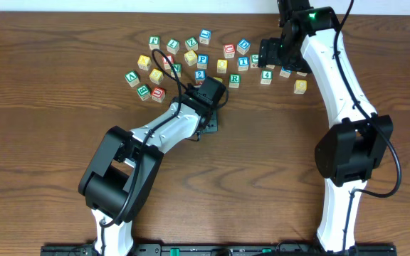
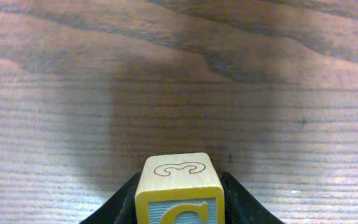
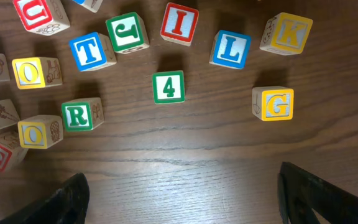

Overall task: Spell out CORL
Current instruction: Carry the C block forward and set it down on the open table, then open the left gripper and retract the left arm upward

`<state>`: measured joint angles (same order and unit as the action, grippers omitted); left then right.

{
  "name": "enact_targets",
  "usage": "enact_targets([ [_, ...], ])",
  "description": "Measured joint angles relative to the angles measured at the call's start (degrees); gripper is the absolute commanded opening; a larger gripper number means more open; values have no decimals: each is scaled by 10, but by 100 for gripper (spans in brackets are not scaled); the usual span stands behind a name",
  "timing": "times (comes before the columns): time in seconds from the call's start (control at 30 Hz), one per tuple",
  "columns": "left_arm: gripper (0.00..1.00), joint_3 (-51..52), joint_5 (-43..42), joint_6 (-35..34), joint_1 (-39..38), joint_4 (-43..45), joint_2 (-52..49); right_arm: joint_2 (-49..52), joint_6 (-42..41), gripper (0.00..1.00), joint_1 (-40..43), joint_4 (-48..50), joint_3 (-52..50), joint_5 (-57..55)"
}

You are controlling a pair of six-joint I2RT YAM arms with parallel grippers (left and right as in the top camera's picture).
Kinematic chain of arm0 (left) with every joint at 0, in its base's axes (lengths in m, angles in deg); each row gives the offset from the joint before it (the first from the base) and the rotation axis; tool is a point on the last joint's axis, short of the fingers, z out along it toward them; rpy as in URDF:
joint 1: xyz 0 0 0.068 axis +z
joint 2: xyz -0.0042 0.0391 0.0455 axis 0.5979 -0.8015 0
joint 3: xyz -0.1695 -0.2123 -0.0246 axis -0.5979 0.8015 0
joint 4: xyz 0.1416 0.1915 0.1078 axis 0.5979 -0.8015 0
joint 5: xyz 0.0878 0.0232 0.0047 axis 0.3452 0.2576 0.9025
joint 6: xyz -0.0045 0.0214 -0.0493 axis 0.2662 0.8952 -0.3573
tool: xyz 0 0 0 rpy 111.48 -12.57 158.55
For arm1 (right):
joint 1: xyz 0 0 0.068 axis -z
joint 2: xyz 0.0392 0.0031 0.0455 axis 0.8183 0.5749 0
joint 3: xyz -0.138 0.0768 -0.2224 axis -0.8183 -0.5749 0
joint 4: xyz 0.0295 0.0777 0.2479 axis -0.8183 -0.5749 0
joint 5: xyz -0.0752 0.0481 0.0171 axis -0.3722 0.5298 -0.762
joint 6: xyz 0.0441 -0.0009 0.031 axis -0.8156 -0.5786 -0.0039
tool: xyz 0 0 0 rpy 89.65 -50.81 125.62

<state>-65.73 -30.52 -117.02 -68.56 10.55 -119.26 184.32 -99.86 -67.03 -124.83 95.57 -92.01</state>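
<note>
My left gripper (image 2: 180, 208) is shut on a wooden block (image 2: 179, 177) with a yellow C on a blue-grey face, held just above bare wood. In the overhead view this gripper (image 1: 208, 122) is below the block cluster, and the C block is hidden under it. My right gripper (image 3: 185, 196) is open and empty, hovering over the cluster's right side (image 1: 275, 55). Below it lie a yellow O block (image 3: 35, 73), a second yellow O block (image 3: 39, 132), a green R block (image 3: 81, 114) and a blue L block (image 3: 231, 48).
Other loose blocks lie around: green 4 (image 3: 168, 86), yellow G (image 3: 273, 103), yellow K (image 3: 286, 34), red I (image 3: 179, 23), green J (image 3: 127, 31), blue T (image 3: 92, 51). More blocks (image 1: 155, 75) spread to the cluster's left. Bare wood table (image 1: 276, 156) lies in front.
</note>
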Motion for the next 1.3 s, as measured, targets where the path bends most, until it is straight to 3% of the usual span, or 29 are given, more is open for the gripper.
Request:
enact_targets([
  [0.2,38,0,0,45,0,4,0,0,0,92,0,-1,0,0],
  [0.23,47,0,0,48,0,4,0,0,0,92,0,-1,0,0],
  [0.33,58,0,0,54,0,5,0,0,0,92,0,-1,0,0],
  [0.53,59,0,4,60,0,0,0,0,0,92,0,-1,0,0],
  [0.6,62,0,3,60,0,-6,5,0,0,97,0,-1,0,0],
  [0.87,65,0,-1,60,2,-28,149,0,2,99,0,-3,0,0],
  [0.97,71,-1,-3,65,17,-40,217,0,2,99,0,-3,0,0],
  [1.07,81,-13,-44,89,62,-102,274,0,4,96,0,-3,0,0],
  [1.2,83,-97,-92,109,171,-232,304,0,37,89,-6,15,0,23],
  [1.3,84,-168,-100,134,236,-278,307,0,48,87,-12,11,4,54],
])
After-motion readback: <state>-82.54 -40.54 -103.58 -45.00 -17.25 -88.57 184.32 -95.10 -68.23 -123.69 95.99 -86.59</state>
